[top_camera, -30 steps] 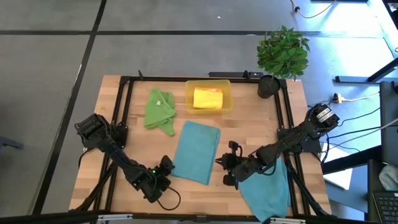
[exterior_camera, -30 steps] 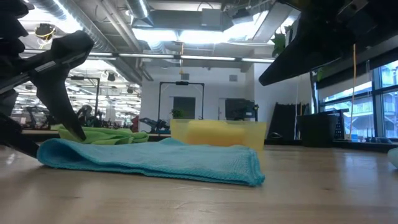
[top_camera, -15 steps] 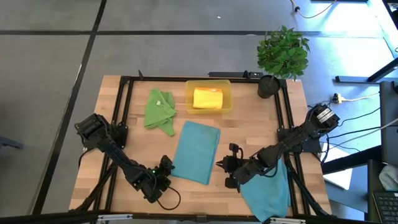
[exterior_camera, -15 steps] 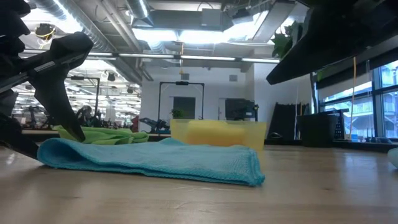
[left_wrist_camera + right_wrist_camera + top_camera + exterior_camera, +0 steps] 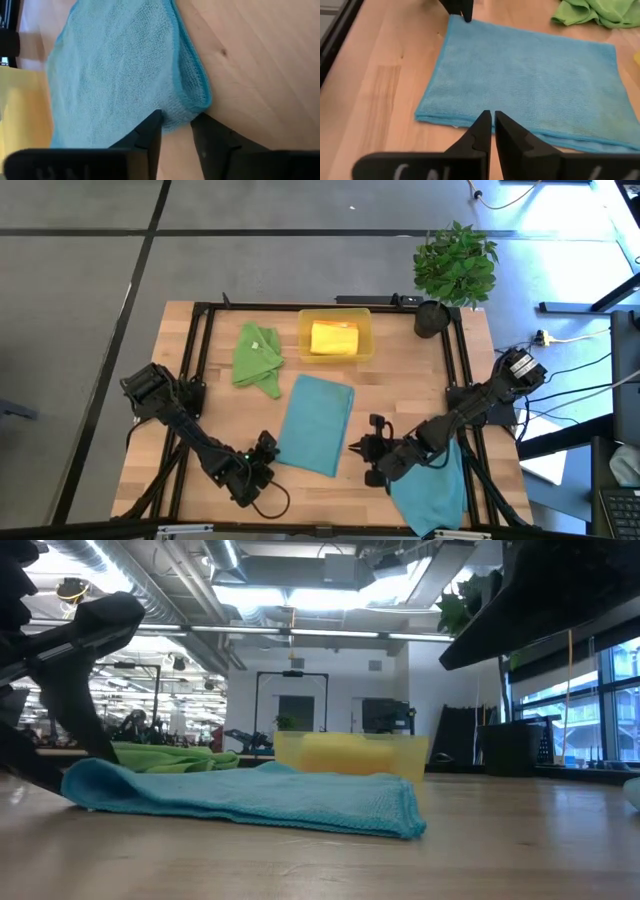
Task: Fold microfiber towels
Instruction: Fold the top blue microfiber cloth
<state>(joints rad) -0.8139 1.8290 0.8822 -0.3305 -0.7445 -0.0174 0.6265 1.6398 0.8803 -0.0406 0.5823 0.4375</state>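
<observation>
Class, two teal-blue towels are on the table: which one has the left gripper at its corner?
The folded teal-blue towel in the table's middle; the left gripper closes on its near-left corner. The other teal-blue towel lies under the right arm.
</observation>
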